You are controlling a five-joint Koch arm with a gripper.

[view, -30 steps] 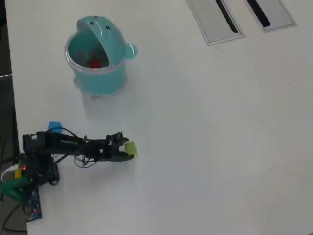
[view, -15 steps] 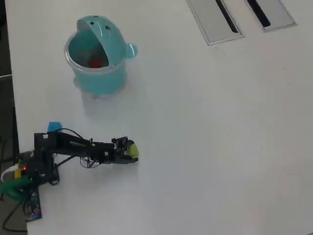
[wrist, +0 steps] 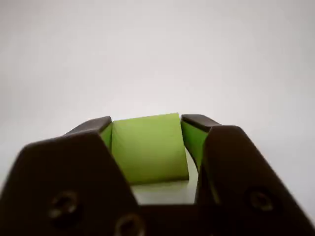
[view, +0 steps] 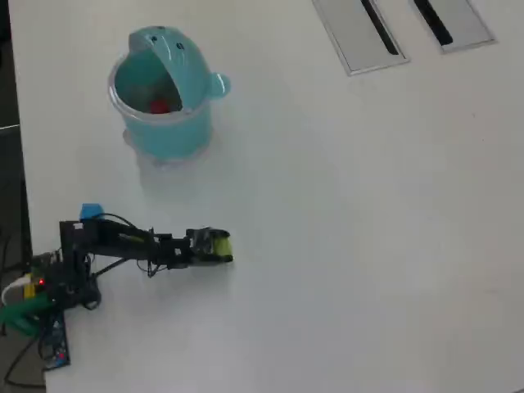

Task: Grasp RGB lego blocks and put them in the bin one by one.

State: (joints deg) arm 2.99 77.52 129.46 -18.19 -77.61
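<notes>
Yellowish-green plastic, the lego block sits clamped between the jaws of the claw, below the teal bin in the overhead view and well apart from it; it looks light, stiff and smooth-sided, so holding its two flat opposite faces suits it. Three blocks are countable: this one, a red block inside the bin, and a blue block by the arm's base.

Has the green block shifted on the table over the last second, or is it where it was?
Barely, if at all. In the overhead view the green block sits at about the same spot below the bin; the gripper has closed in around it.
</notes>
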